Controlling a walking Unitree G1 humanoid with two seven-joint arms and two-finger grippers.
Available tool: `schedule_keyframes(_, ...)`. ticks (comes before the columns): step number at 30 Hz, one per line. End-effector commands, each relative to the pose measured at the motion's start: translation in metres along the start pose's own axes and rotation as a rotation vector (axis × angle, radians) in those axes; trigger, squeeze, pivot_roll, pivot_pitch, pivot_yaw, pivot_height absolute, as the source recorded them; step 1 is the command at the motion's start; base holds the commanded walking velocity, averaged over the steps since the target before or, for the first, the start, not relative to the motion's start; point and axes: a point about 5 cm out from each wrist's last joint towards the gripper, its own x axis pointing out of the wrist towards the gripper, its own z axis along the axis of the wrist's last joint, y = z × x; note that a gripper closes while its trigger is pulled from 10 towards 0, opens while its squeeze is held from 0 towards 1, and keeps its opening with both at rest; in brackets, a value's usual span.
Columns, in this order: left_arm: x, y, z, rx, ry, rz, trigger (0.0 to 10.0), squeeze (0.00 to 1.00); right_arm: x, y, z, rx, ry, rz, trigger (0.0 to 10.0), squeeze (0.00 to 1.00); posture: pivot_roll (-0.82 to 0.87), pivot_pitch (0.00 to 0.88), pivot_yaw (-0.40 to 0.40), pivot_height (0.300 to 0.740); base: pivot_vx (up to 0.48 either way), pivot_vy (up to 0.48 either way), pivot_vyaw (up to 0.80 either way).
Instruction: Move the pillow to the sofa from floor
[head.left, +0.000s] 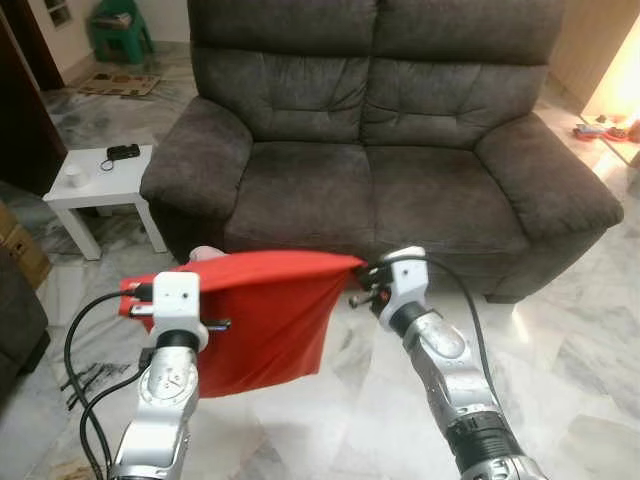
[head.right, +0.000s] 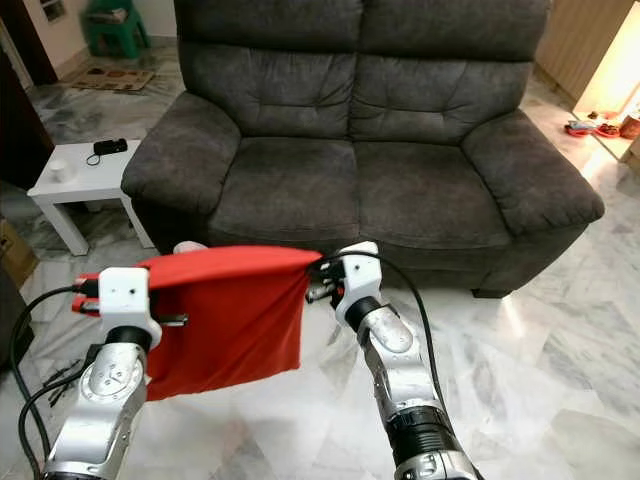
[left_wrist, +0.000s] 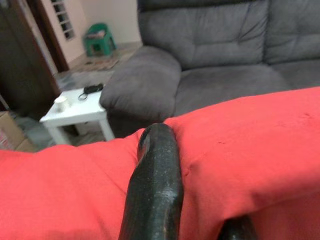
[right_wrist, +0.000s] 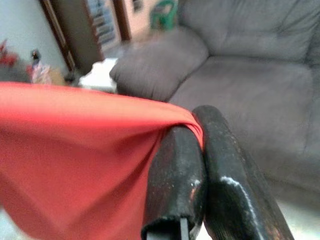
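Held off the floor at centre-left of frame, red pillow (head.left: 258, 320) stretched crosswise between left gripper (head.left: 135, 298) and right gripper (head.left: 362, 283), the left clamped on its top edge in from the corner, the right on its top right corner, sofa (head.left: 380, 200) straight ahead above.

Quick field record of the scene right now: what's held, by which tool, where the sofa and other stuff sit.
held item: limp red fabric pillow, off the floor, stretched between both tools
left tool: shut on its top edge, in from the left corner
right tool: shut on its right corner
target: dark grey two-seat sofa, directly ahead
aside: small white side table by sofa's left arm
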Motion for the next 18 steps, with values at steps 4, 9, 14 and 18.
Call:
schedule_keyframes(4, 0.001, -0.015, 0.026, 0.051, -0.153, -0.064, 10.0, 0.00, -0.007, -0.001, 0.011, 0.028, -0.071, -0.070, 10.0, 0.00, 0.13, 0.000, -0.064, 0.740, 0.000, 0.000, 0.00)
schedule_keyframes(9, 0.000, -0.011, 0.022, 0.079, -0.148, -0.062, 10.0, 0.00, -0.008, 0.007, 0.011, 0.038, -0.071, -0.064, 10.0, 0.00, 0.13, 0.000, -0.062, 0.740, 0.000, 0.000, 0.00)
schedule_keyframes(14, 0.002, -0.001, 0.018, 0.104, -0.130, -0.034, 10.0, 0.00, -0.007, 0.013, 0.010, 0.032, -0.058, -0.042, 10.0, 0.00, 0.13, 0.000, -0.066, 0.740, 0.000, -0.293, 0.00)
schedule_keyframes(18, 0.002, 0.004, 0.017, 0.107, -0.124, -0.020, 10.0, 0.00, -0.006, 0.013, 0.012, 0.039, -0.053, -0.049, 10.0, 0.00, 0.13, 0.000, -0.070, 0.740, 0.000, -0.464, 0.00)
